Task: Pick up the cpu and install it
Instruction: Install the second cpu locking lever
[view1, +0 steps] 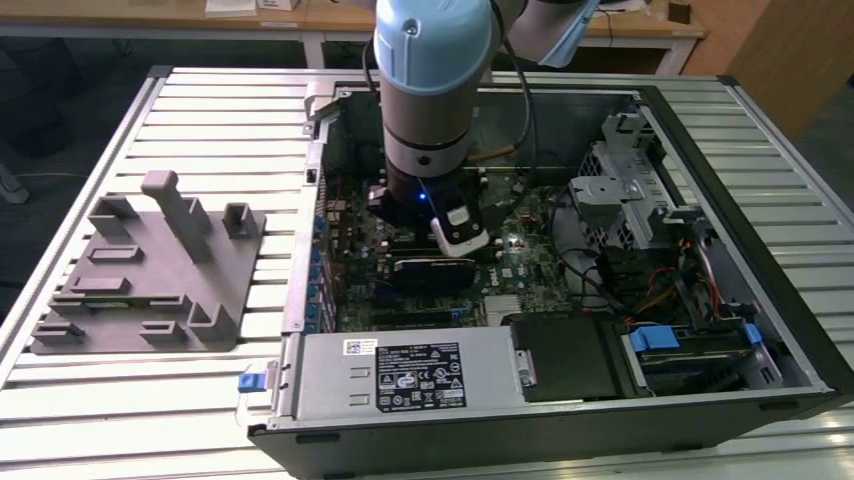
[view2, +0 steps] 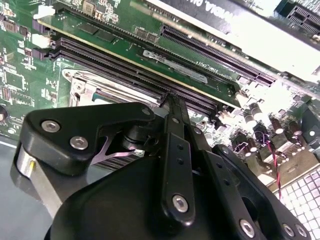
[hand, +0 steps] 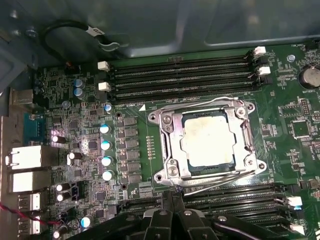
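Observation:
The cpu (hand: 207, 141), a square chip with a smudged silver top, lies flat inside the metal socket frame (hand: 169, 150) on the green motherboard. In the first wrist view the frame sits down around its edges and thin wire levers run along two sides. My gripper (hand: 173, 196) is shut, its thin fingers pressed together with nothing between them. The tip is at the socket's edge, beside one wire lever and apart from the chip. The second wrist view has the shut gripper (view2: 172, 97) pointing at the frame's corner (view2: 85, 87). The arm (view1: 424, 100) reaches down into the open computer case.
Black memory slots (hand: 180, 75) run along both sides of the socket. A grey fixture (view1: 147, 270) stands on the slatted table at the exterior view's left. Case walls, a power supply (view1: 400, 375) and a drive cage (view1: 627, 190) close in around the board.

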